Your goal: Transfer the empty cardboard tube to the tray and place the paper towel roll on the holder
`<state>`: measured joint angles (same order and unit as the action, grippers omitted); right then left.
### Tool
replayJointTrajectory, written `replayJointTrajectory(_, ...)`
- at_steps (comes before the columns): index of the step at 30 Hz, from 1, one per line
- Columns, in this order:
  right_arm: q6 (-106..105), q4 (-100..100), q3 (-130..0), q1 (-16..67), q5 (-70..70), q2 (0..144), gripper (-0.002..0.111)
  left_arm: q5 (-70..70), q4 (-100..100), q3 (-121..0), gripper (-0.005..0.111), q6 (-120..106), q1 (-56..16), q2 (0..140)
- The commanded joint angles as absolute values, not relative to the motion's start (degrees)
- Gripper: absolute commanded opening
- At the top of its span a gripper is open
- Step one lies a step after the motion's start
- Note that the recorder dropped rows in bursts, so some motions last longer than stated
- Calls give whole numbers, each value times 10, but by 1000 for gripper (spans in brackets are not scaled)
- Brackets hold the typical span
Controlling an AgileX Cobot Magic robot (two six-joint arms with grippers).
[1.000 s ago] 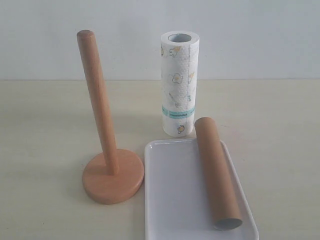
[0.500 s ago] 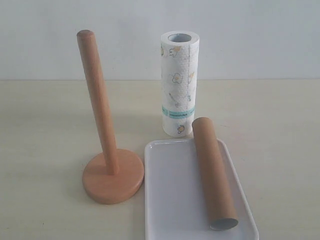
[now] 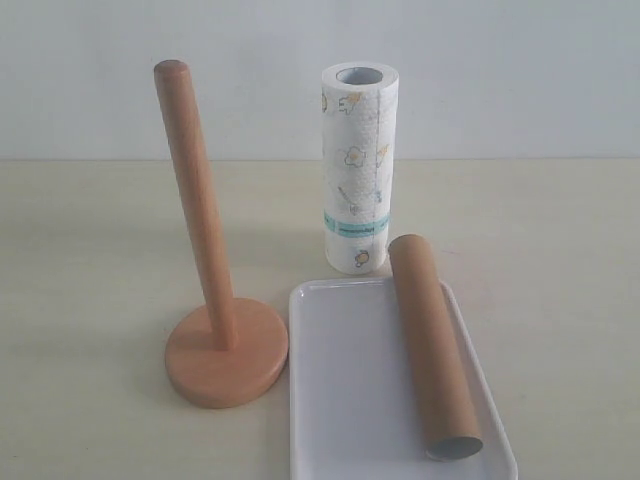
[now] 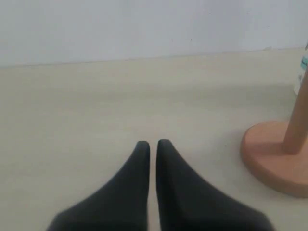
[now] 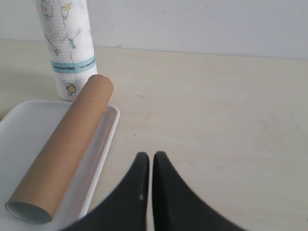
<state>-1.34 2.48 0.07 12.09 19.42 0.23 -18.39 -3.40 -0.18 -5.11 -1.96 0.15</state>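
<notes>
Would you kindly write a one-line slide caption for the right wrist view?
Shut right gripper beside the tray, cardboard tube lying on it, paper towel roll standing upright nearby.

No text, brand or number is legible; any print on the teal band of the tall white embossed paper towel roll is too small to read.

We find the exterior view set high and angled down, facing the back wall across the table; the left wrist view looks forward over the left gripper, near the tabletop, sharing the holder with it; the right wrist view looks down over the right gripper, sharing the tray, cardboard tube and paper towel roll.
</notes>
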Motion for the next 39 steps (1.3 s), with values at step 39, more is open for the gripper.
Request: replayJointTrajectory(39,-54,9,0,120,-358,0,3,-182,-36,0,4,-52,-17,0)
